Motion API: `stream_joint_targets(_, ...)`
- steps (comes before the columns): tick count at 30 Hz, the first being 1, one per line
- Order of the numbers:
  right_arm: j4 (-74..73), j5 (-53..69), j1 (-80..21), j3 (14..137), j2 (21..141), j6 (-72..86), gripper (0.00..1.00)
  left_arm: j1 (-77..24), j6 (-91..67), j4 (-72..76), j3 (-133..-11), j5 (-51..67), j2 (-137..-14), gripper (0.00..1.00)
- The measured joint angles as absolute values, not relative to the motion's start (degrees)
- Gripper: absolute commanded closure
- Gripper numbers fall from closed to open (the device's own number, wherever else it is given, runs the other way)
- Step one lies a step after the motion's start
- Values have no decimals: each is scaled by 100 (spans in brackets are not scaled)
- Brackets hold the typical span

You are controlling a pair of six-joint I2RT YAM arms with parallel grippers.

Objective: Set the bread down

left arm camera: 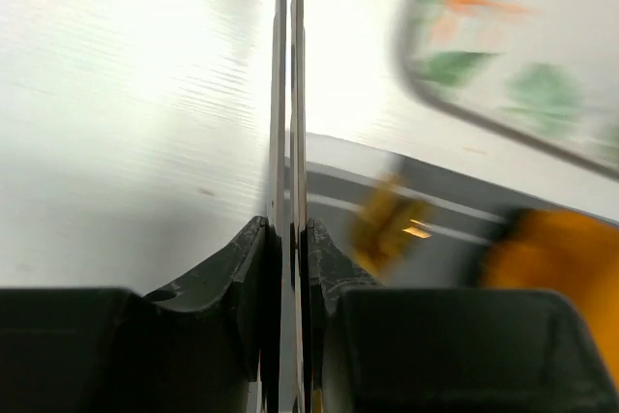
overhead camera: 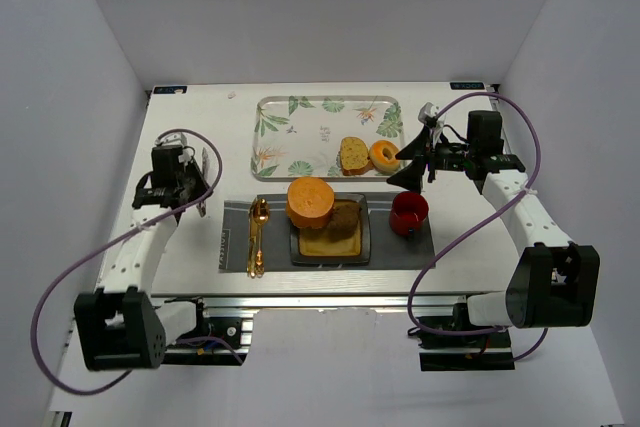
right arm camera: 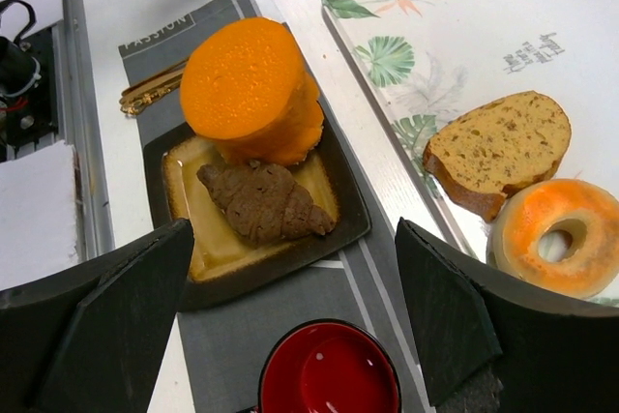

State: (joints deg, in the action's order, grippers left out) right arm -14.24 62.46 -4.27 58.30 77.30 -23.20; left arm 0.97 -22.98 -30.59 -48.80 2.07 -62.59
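A seeded bread slice (overhead camera: 352, 155) (right arm camera: 498, 147) lies on the floral tray (overhead camera: 300, 127) (right arm camera: 455, 45) next to an orange-glazed donut (overhead camera: 384, 156) (right arm camera: 561, 234). A dark square plate (overhead camera: 362, 247) (right arm camera: 208, 249) on the grey placemat holds a round orange bun (overhead camera: 311, 201) (right arm camera: 253, 89) and a brown croissant (overhead camera: 345, 215) (right arm camera: 266, 202). My right gripper (overhead camera: 418, 162) (right arm camera: 290, 336) is open and empty, hovering between the tray's right end and the red cup (overhead camera: 408, 213) (right arm camera: 329, 369). My left gripper (overhead camera: 200, 182) (left arm camera: 292, 239) is shut on a thin silver utensil (left arm camera: 288, 94), left of the placemat.
A gold spoon (overhead camera: 257, 237) lies on the left part of the grey placemat (overhead camera: 232, 247). It shows blurred in the left wrist view (left arm camera: 387, 220), with the tray's corner (left arm camera: 513, 74) behind. White enclosure walls stand on both sides and at the back.
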Motion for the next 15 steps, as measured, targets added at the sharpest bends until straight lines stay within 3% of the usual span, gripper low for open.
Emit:
stream_joint_targets(6,-1990,6125,-427,6058,7730,-2875,11,615,-1133,-1568,-4185,-191,-7629,67)
stream_joint_targets(8,-2099,6082,-429,6071,7730,-3022,11,707,-801,-1116,-3935,-204,-7813,55)
stream_joint_targets(15,-2401,5933,-454,6071,7728,-3210,11,930,-139,-565,-3673,36,-8256,35)
